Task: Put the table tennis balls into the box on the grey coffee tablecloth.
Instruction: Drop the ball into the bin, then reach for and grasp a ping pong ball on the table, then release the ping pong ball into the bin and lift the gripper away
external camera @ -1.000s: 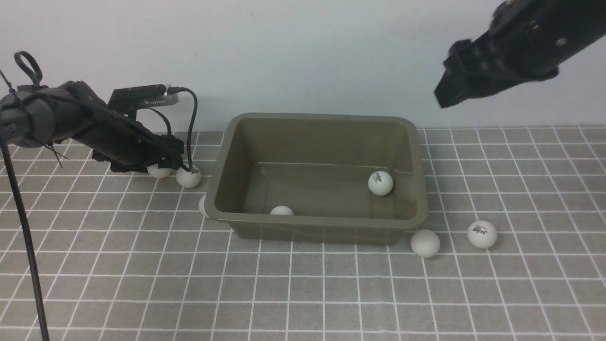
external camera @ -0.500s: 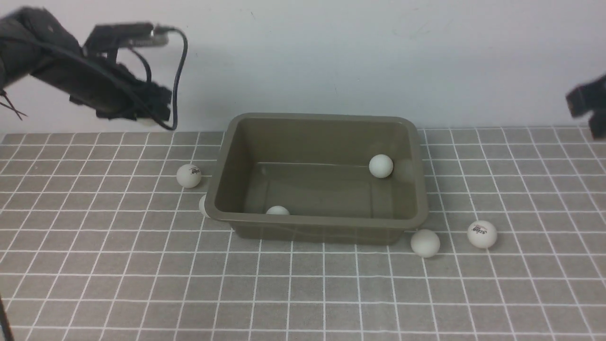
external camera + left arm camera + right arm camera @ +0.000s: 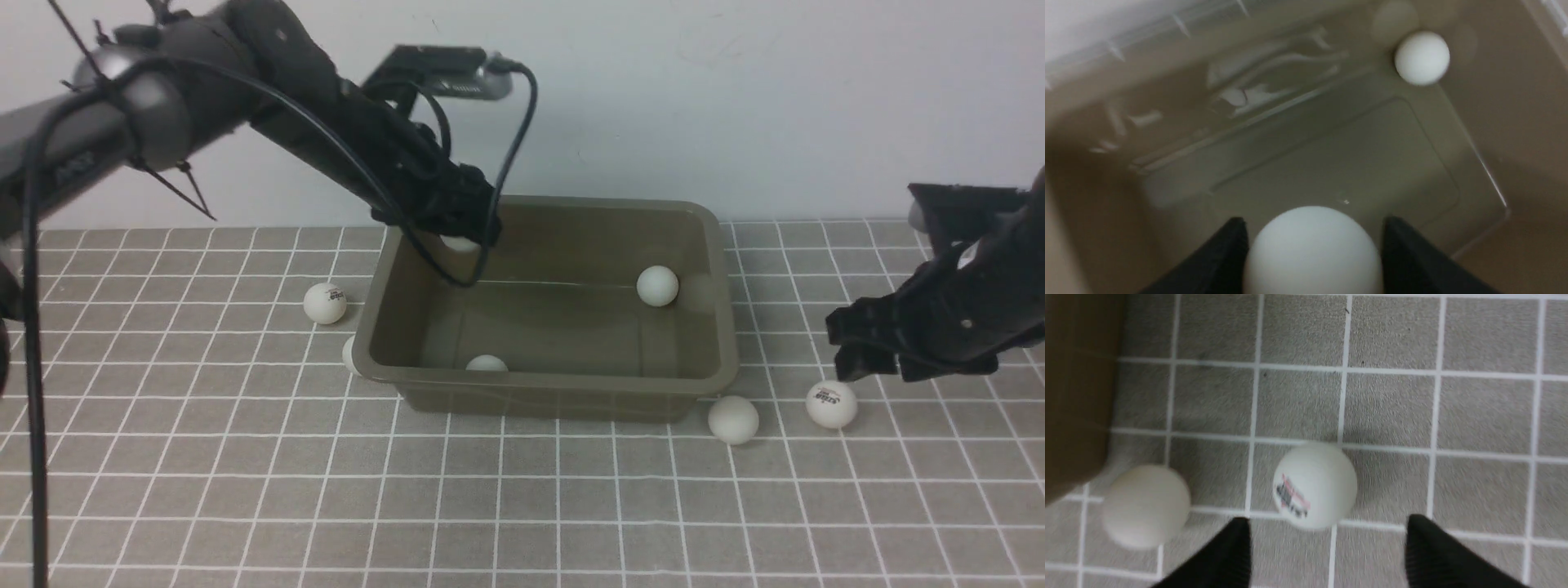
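Delivering is the step in hand on the left: the left jaws are clenched on a carried ball (image 3: 1312, 249), pressing both its sides as far as the left wrist view shows. They hang over the far left corner of the box (image 3: 571, 384), clear of its floor. Two table tennis balls already lie inside, one by the far right wall (image 3: 657, 286) and one against the near wall (image 3: 486, 363). The next move there is probably just to let go, with little risk since the walls should catch any bounce. On the right, the step is an approach. The right jaws are spread wide with nothing between them, poised low over the logo ball (image 3: 831, 403) on the grey coffee tablecloth (image 3: 245, 490) that covers the desk. They need to come down astride it and close gently, as a nudge could send it rolling. A plain ball (image 3: 732, 419) sits just beside the box's near right corner. Two more wait left of the box, a printed ball (image 3: 325, 302) and a half-hidden ball (image 3: 349, 355) touching the rim.
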